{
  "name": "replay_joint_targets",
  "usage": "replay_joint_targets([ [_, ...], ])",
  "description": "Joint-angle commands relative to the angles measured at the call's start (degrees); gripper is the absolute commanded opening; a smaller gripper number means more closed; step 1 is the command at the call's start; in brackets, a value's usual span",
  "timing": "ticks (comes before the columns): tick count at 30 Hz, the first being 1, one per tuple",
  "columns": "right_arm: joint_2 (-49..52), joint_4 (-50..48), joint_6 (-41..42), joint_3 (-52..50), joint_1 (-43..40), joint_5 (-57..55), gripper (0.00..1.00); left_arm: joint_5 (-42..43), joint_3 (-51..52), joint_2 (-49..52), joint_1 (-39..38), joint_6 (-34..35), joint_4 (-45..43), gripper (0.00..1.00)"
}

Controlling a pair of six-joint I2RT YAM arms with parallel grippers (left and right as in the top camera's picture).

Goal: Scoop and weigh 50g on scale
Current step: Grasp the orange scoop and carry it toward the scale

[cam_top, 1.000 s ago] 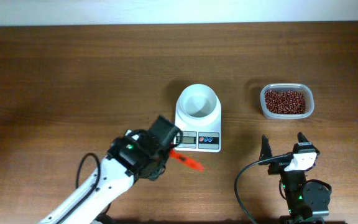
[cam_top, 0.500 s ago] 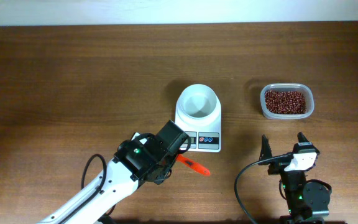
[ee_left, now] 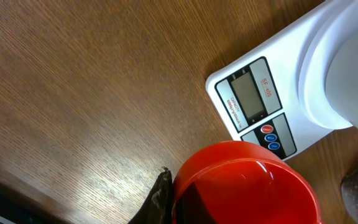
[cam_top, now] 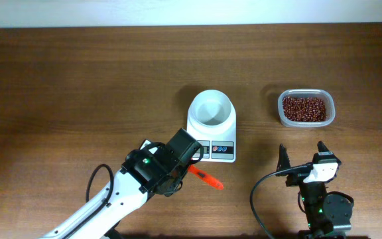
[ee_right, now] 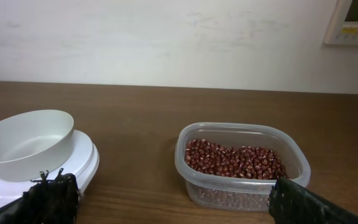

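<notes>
Red scoop (ee_left: pixel 241 186) clamped in left claw (cam_top: pixel 186 159), jaws closed tight on it, just in front of the scale (cam_top: pixel 212 150) buttons. Right claw (cam_top: pixel 302 157) spread wide, holding nothing, well apart to the right. Scale mid-table, white bowl (cam_top: pixel 211 108) on top. Bean tub (cam_top: pixel 306 108) beyond right claw.
</notes>
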State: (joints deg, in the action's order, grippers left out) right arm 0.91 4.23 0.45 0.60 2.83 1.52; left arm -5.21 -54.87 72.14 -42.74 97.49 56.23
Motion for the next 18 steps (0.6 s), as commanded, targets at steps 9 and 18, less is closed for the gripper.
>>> replay_joint_targets([
  [9, -0.4, 0.3, 0.4, -0.3, 0.2, -0.1, 0.99, -11.7, -3.7, 0.3, -0.2, -6.3, 0.0, 0.0],
  [18, -0.4, 0.3, 0.4, -0.3, 0.2, -0.1, 0.99, -11.3, -8.5, 0.3, -0.2, -11.1, 1.3, 0.0],
])
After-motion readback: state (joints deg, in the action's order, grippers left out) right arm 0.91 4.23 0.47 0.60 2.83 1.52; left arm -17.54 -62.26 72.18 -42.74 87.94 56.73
